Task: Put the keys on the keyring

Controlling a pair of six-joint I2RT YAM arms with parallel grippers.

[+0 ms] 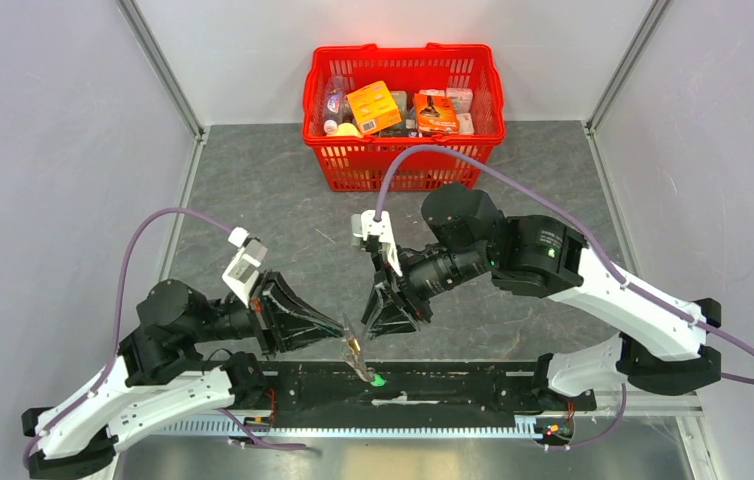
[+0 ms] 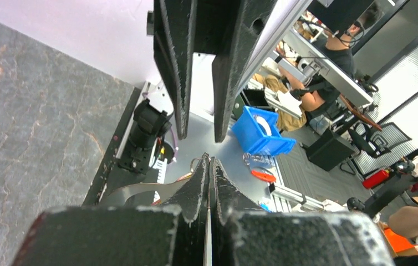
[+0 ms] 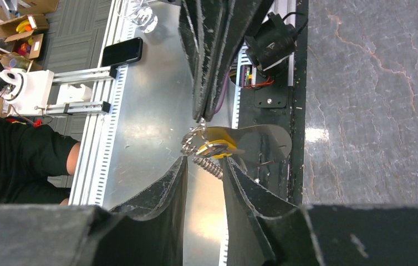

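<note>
My left gripper (image 1: 344, 329) is shut on the keyring (image 3: 195, 138), a small metal ring hanging just off its tips above the table's near edge. The yellow-orange key tag (image 3: 221, 146) sits at the ring, with a short chain (image 3: 207, 167) below it. A flat, see-through plastic charm sticks out to the side, and shows in the left wrist view too. The green key (image 1: 378, 380) dangles lowest, over the black rail. My right gripper (image 3: 205, 159) stands open, its tips just short of the ring, one on each side, touching nothing.
A red basket (image 1: 403, 166) full of packets stands at the back of the grey stone table (image 1: 253, 200). A black rail (image 1: 463, 385) runs along the near edge under the grippers. The two arms meet tip to tip at front centre.
</note>
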